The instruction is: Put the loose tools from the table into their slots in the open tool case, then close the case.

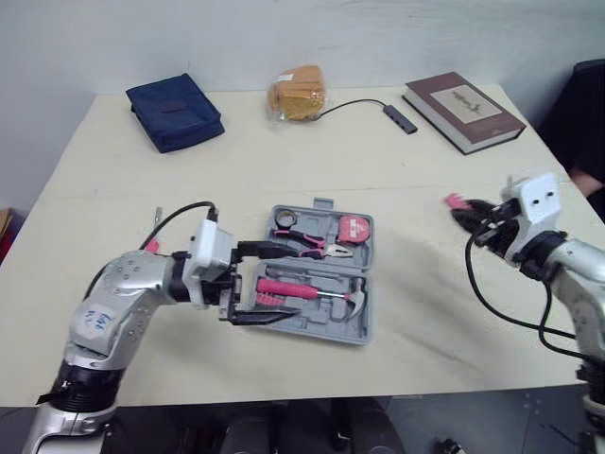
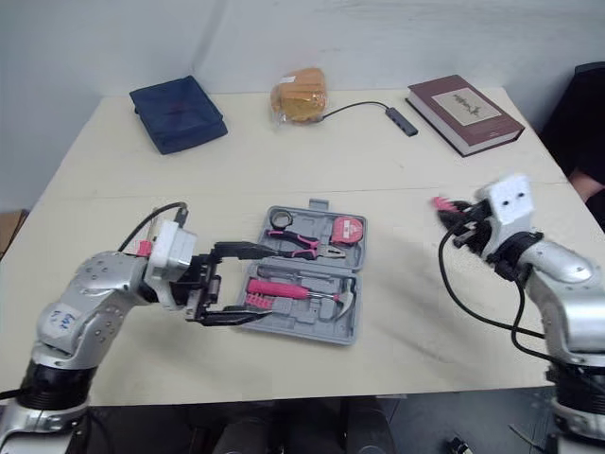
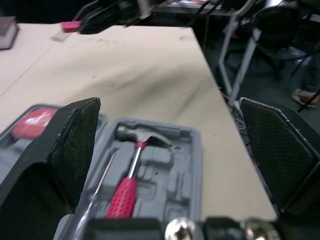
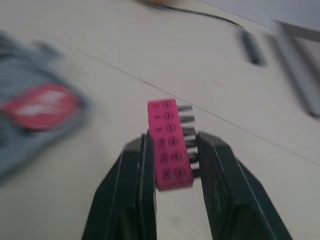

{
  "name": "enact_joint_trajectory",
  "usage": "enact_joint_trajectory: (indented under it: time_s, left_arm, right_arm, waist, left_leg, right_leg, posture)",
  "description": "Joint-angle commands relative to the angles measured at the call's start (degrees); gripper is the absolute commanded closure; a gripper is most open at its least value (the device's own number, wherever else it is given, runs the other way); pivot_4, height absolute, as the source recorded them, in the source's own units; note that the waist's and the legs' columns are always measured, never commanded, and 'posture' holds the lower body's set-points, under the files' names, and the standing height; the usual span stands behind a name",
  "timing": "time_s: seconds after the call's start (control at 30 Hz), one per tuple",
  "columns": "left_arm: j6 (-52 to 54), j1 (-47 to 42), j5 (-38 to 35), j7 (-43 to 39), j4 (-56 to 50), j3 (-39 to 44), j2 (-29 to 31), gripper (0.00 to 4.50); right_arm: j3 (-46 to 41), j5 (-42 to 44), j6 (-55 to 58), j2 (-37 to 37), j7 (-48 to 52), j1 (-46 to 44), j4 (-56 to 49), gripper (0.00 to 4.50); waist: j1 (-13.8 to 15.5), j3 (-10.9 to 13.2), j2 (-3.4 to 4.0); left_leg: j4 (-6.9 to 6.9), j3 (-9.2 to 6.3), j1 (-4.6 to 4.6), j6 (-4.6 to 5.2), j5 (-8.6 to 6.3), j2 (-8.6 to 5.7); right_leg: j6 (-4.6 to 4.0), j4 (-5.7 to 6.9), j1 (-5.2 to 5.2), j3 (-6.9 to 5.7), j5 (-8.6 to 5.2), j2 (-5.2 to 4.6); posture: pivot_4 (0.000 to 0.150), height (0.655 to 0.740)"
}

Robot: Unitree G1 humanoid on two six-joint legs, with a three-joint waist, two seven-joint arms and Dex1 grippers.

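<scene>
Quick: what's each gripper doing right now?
Left gripper: open, empty, over the tool case.
Right gripper: shut on the pink bit holder.

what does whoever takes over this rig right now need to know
Left tool: open, over the left end of the open grey plastic tool case.
Right tool: shut on the pink bit holder, held off to the right of the case.
Done: pink-handled hammer, pink-handled pliers and red tape measure sit in the case.
Left: seat the bit holder and the pink-handled screwdriver lying left of the case in their slots, then close the case.
</scene>
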Motion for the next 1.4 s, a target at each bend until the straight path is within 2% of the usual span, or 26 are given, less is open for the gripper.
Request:
enact_joint_trajectory:
  time_s: [0.03, 0.13, 0.23, 0.3, 0.4, 0.53, 0.77, 1.0, 1.4]
  left_arm:
    - [-3.3, 0.2, 0.0, -0.4, -0.7, 2.9, 0.7, 0.00]
    - [-3.6, -0.5, 1.3, -1.2, -0.3, 3.0, 3.0, 0.00]
    - [-4.2, -0.9, 0.9, -2.7, 0.1, 3.2, 4.6, 0.00]
    - [-5.0, 0.5, 1.4, -5.4, 0.0, 2.8, 6.6, 0.00]
    - [-1.0, 1.8, -2.5, -5.8, -0.4, 3.8, 7.6, 0.00]
    - [-4.7, 4.9, 1.5, -6.8, -0.1, 3.1, 8.0, 0.00]
    - [-4.7, 9.1, 2.2, -5.5, 0.3, 5.9, 9.6, 0.00]
    - [-3.8, 11.1, 1.6, -2.6, -1.8, 7.5, 9.4, 0.00]
    - [-3.9, 15.1, 1.9, -0.4, -3.6, 9.1, 9.4, 0.00]
  right_arm:
    - [5.3, 10.8, 8.9, -3.1, 9.2, -1.8, -10.7, 3.69]
    - [11.0, 11.8, 14.9, -1.2, 5.6, -6.4, -13.8, 3.69]
    - [12.8, 17.4, 22.7, 3.2, 1.2, -10.5, -15.6, 3.69]
    - [17.4, 16.9, 25.8, 4.4, 0.3, -12.2, -17.4, 3.69]
    - [22.6, 14.4, 30.0, 6.2, -3.4, -14.6, -17.3, 3.69]
    - [27.4, 10.1, 30.6, 7.0, -5.7, -15.6, -16.4, 3.69]
    - [29.1, 7.0, 31.8, 9.2, -8.2, -16.0, -16.0, 3.69]
    - [32.9, 3.5, 30.9, 8.0, -5.8, -17.6, -14.7, 3.69]
    - [38.8, -0.3, 30.7, 12.1, -3.3, -21.9, -9.4, 3.69]
  waist:
    - [0.1, 0.1, -0.11]
    - [0.2, 0.1, -0.22]
    - [0.2, 0.1, -0.21]
    - [0.2, 0.1, -0.22]
    - [0.2, 0.1, -0.23]
    - [0.2, 0.1, -0.23]
    - [0.1, 0.1, -0.23]
    - [0.1, 0.1, -0.23]
    - [-0.1, 0.1, -0.23]
  left_leg:
    - [0.00, -0.02, -0.02, 0.00, 0.00, 0.00]
    - [0.09, -0.06, -0.08, -0.03, -0.01, -0.04]
    - [0.13, -0.05, -0.13, -0.10, -0.03, -0.06]
    - [0.12, -0.07, -0.30, -0.16, -0.03, -0.03]
    - [0.18, -0.01, -0.80, -0.29, 0.06, -0.05]
    - [0.24, 0.10, -0.87, -0.24, 0.04, -0.11]
    - [0.79, 0.09, -0.90, -0.08, -0.06, -0.05]
    - [0.80, 0.05, -0.91, -0.13, -0.09, -0.01]
    - [0.85, 0.11, -0.90, -0.11, -0.11, 0.00]
  right_leg:
    - [0.00, 0.00, 0.00, -0.01, 0.00, -0.03]
    - [0.00, -0.02, -0.01, -0.05, 0.01, -0.24]
    - [-0.01, -0.07, -0.03, -0.08, 0.05, -0.32]
    - [-0.02, -0.05, -0.18, -0.09, 0.05, -0.32]
    - [-0.07, 0.34, -0.73, -0.16, 0.03, -0.21]
    - [-0.05, 0.30, -0.76, -0.44, 0.04, -0.15]
    - [0.00, 0.37, -0.74, -0.51, 0.06, -0.21]
    - [-0.04, 0.40, -0.77, -0.29, 0.05, -0.26]
    - [-0.04, 0.46, -0.79, -0.30, 0.05, -0.26]
  posture:
    - [0.150, 0.7400]
    - [0.150, 0.7400]
    - [0.150, 0.7400]
    - [0.150, 0.7400]
    - [0.150, 0.7400]
    - [0.150, 0.7400]
    - [0.150, 0.7400]
    - [0.150, 0.7400]
    - [0.150, 0.7400]
